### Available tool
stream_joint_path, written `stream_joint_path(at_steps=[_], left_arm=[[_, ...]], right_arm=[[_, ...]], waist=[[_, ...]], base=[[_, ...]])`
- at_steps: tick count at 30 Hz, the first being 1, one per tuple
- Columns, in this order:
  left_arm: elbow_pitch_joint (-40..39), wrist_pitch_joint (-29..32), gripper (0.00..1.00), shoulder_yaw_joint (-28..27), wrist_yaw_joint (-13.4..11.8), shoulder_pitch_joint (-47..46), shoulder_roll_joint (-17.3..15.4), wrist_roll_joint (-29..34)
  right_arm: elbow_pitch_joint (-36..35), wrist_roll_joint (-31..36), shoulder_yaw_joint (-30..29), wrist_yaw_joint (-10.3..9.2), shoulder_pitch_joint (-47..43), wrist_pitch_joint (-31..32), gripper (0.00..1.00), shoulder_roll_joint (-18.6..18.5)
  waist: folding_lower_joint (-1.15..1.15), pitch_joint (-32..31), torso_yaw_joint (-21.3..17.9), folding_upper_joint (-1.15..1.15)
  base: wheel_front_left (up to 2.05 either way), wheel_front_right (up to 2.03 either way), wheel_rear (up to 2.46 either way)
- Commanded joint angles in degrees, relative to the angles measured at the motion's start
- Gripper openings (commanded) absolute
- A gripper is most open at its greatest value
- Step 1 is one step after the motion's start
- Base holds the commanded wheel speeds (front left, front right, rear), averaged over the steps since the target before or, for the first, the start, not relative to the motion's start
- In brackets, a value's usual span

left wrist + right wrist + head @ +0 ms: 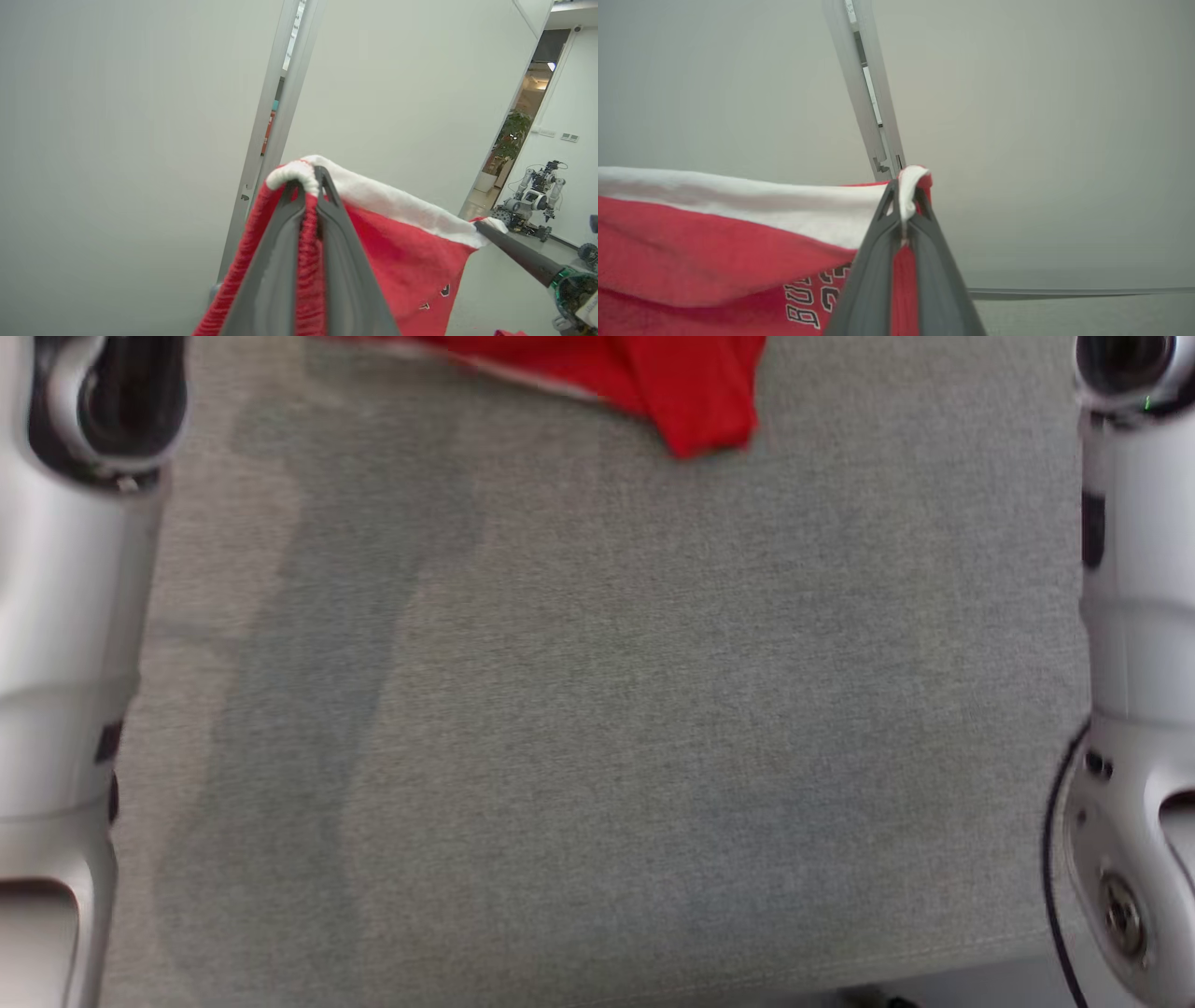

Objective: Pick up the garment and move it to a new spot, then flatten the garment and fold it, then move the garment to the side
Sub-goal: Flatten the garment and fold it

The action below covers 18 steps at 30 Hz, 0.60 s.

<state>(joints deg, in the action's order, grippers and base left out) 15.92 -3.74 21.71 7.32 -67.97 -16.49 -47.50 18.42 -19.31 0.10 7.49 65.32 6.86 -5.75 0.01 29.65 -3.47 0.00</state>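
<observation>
You have the left gripper (pixel 309 181) pinched tight on the white-banded edge of the red garment (pixel 406 252), which stretches across in the air to your right gripper (pixel 906 189), clamped on the same band, while a red corner hangs over the far end of the grey fabric surface (pixel 597 709).

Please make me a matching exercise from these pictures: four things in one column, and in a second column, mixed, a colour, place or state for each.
Things
1. garment
2. left gripper
3. grey surface
4. second robot

Descriptions
a. far off in the background
b. shut on a white hem
c. red with a white band
d. woven cloth, seen from above

Pairs: 1-c, 2-b, 3-d, 4-a
</observation>
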Motion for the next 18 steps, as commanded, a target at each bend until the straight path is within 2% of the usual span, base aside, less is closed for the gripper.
stream_joint_path(at_steps=[1,4,7,10,12,16,18], left_arm=[[0.8,-2.2,0.00,0.6,0.2,-2.5,-0.5,1.0],[2.7,-8.2,0.00,1.9,0.3,-7.3,-1.1,3.1],[1.9,-11.0,0.00,2.2,0.3,-9.8,-1.0,4.2],[-1.0,-11.5,0.00,1.6,0.3,-9.1,-0.1,5.4],[-3.9,-11.4,0.00,1.5,0.3,-5.6,0.9,6.8],[-8.0,-11.4,0.00,5.3,0.3,3.9,1.8,8.4],[-8.8,-11.4,0.00,7.8,0.3,9.6,1.2,8.4]], right_arm=[[1.7,0.9,0.1,-0.01,2.5,-3.3,0.00,0.6],[5.6,3.2,0.2,-0.01,8.6,-12.2,0.00,0.8],[7.8,4.6,0.2,-0.01,12.6,-18.9,0.00,0.6],[8.5,5.2,0.7,-0.01,13.1,-20.9,0.00,-0.4],[9.0,5.2,1.1,-0.01,10.9,-21.2,0.00,-1.7],[10.7,4.7,2.0,-0.03,1.9,-20.1,0.00,-4.6],[10.4,3.5,1.9,-0.03,-4.2,-18.3,0.00,-5.6]], waist=[[-0.01,5.3,-4.8,0.00],[-0.01,5.4,-4.9,0.00],[-0.01,5.4,-4.4,0.00],[-0.01,5.7,-3.5,0.00],[-0.01,5.9,-2.6,0.00],[-0.01,4.7,-0.6,0.00],[-0.01,3.4,0.0,0.00]], base=[[0.00,0.00,0.00],[0.00,0.00,0.00],[0.00,0.00,0.00],[0.00,0.00,0.00],[0.00,0.00,0.00],[0.00,0.00,0.00],[0.00,0.00,0.00]])
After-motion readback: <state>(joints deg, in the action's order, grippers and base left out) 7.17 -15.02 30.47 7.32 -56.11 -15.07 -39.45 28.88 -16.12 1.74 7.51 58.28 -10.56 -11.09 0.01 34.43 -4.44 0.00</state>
